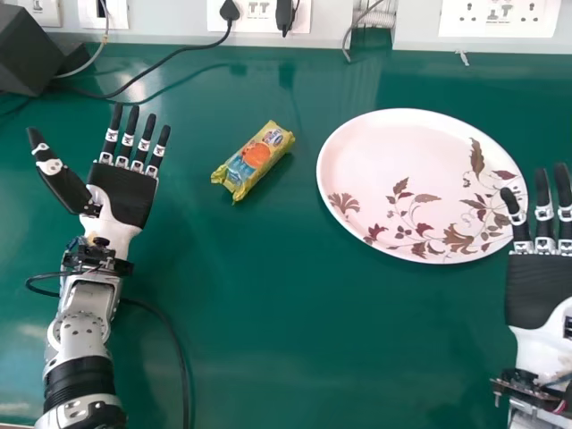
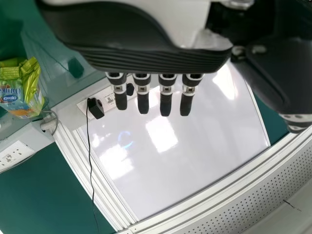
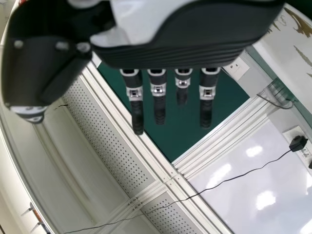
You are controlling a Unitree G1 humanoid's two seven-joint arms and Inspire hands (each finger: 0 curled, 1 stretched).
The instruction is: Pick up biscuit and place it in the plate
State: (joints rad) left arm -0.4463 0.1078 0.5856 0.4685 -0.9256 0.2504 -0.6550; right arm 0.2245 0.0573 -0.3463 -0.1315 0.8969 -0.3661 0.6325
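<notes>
Gleaming around the plate (image 1: pixel 384 156), the green table (image 1: pixel 268 340) backs onto white sockets (image 1: pixel 498 16).

Black fingers (image 1: pixel 132 118) with silvery bands, ribbed black palms (image 1: pixel 131 192), white shells (image 1: pixel 114 232), silver-grey forearm (image 1: pixel 88 299), black cable (image 1: pixel 28 283)

The head view looks forward and down onto the bench (image 1: pixel 268 340). Both wrist views look past close fingers (image 1: pixel 132 120), sharing its wall sockets (image 1: pixel 505 12).

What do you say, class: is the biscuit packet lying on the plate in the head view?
No, the biscuit packet lies on the green table, to the left of the floral plate.
</notes>
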